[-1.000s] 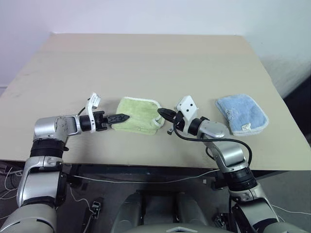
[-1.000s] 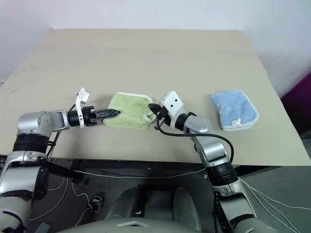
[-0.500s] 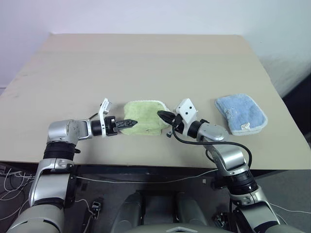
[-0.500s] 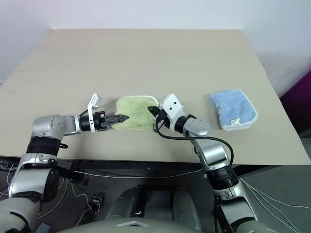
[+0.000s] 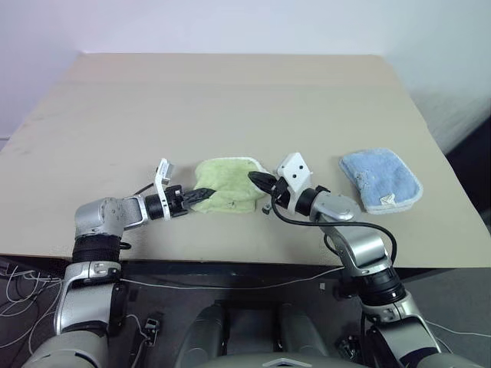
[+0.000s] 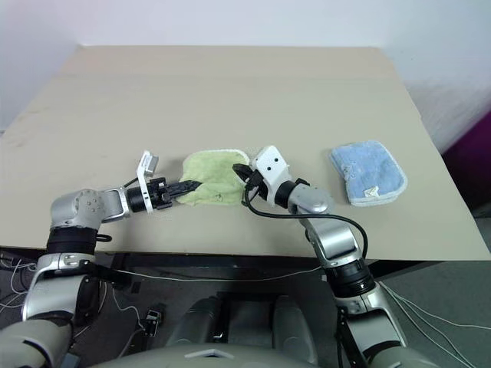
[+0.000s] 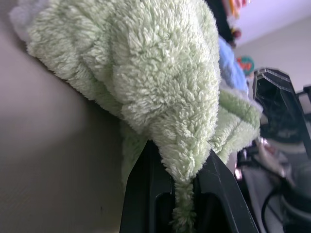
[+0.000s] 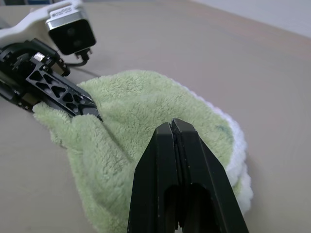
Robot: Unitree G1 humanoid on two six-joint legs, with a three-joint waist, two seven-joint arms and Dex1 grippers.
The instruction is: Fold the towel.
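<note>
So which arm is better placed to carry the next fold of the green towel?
Probably the left. The left gripper is shut on the towel, pinching its near-left edge. The right gripper is shut with nothing between its fingers, held just above the towel's right end.

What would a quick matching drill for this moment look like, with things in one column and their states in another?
1 left gripper
2 right gripper
3 green towel
4 blue towel

a lies alone at the table's right
b shut, holding nothing
c bunched between the two grippers
d pinching green cloth

Pairs: 1-d, 2-b, 3-c, 4-a
</note>
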